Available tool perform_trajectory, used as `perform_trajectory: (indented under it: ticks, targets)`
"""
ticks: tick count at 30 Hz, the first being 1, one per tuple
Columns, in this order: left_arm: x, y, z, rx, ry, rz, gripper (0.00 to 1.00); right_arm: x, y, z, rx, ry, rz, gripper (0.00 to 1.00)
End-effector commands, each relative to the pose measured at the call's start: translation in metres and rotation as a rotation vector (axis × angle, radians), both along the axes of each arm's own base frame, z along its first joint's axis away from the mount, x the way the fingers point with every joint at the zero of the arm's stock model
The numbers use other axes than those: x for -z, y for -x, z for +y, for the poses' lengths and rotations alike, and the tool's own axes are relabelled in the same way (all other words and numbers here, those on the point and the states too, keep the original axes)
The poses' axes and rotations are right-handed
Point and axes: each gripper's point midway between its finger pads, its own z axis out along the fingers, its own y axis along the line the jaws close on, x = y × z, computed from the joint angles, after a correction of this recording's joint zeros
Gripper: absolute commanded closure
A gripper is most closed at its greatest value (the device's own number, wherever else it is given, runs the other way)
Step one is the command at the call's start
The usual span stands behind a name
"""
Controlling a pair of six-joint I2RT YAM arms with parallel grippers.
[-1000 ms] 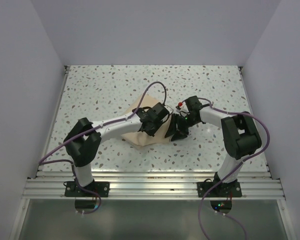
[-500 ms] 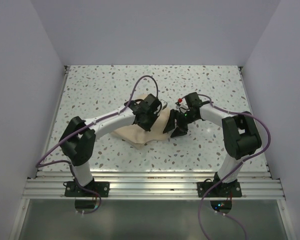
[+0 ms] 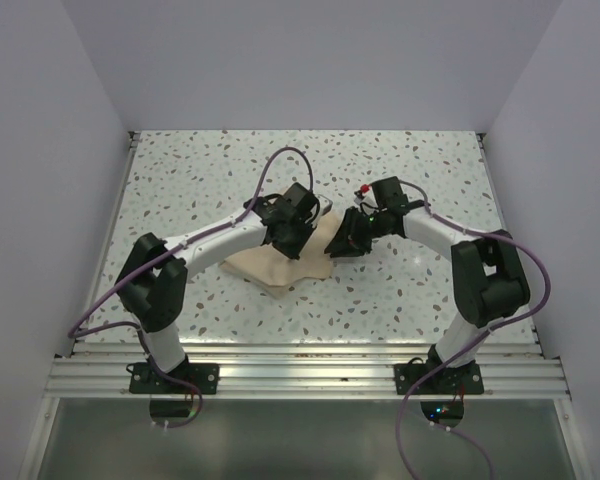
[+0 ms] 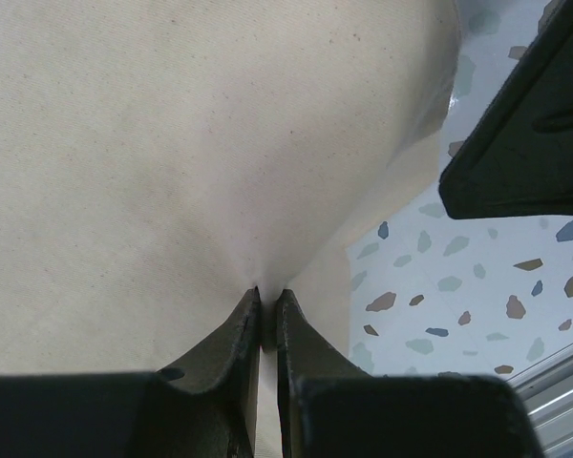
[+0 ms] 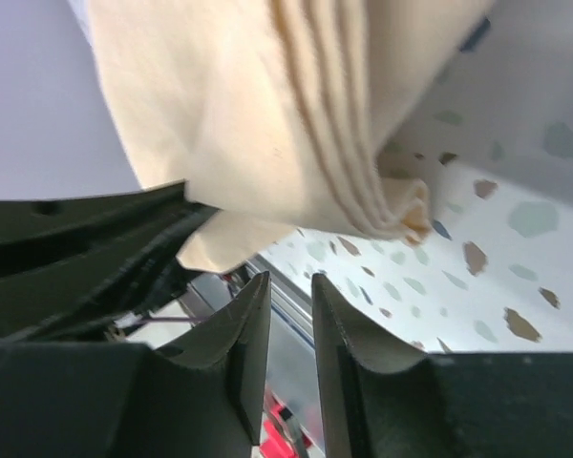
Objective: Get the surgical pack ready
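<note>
The tan cloth of the surgical pack lies bunched on the speckled table, partly under both arms. My left gripper is shut on a pinch of the cloth, its fingertips pressed together with fabric between them. My right gripper hovers at the cloth's right edge. In the right wrist view its jaws stand slightly apart with nothing between them, just below the cloth's folded layered edge. What lies inside the folds is hidden.
White walls enclose the speckled table on three sides. An aluminium rail runs along the near edge. A purple cable loops above the left arm. The right gripper's dark finger shows close by in the left wrist view.
My left gripper has barely moved, still holding the pinched cloth. The right gripper has moved farther back, and its jaws have narrowed.
</note>
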Motion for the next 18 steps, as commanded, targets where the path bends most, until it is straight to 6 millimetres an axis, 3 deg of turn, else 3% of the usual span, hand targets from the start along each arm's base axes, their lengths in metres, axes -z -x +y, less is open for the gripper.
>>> perform_trajectory:
  ticks: [1, 5, 10, 13, 15, 18]
  targets:
    - [-0.035, -0.011, -0.010, 0.012, 0.080, -0.066, 1.00, -0.030, -0.022, 0.019, 0.072, -0.085, -0.080, 0.73]
    - [-0.036, -0.009, -0.011, 0.032, 0.085, -0.053, 1.00, -0.027, -0.027, 0.034, 0.076, -0.085, -0.068, 0.77]
    - [-0.033, -0.008, -0.010, 0.036, 0.076, -0.046, 1.00, -0.025, -0.031, 0.035, 0.090, -0.076, -0.068, 0.78]
    - [-0.021, -0.003, -0.009, 0.034, 0.058, -0.007, 0.74, -0.024, -0.029, 0.034, 0.088, -0.070, -0.069, 0.78]
    - [-0.019, -0.002, -0.010, 0.034, 0.067, -0.007, 0.65, -0.023, -0.027, 0.032, 0.088, -0.066, -0.069, 0.78]
    - [-0.014, 0.000, -0.007, 0.029, 0.059, -0.006, 0.61, -0.019, -0.022, 0.030, 0.086, -0.057, -0.062, 0.78]
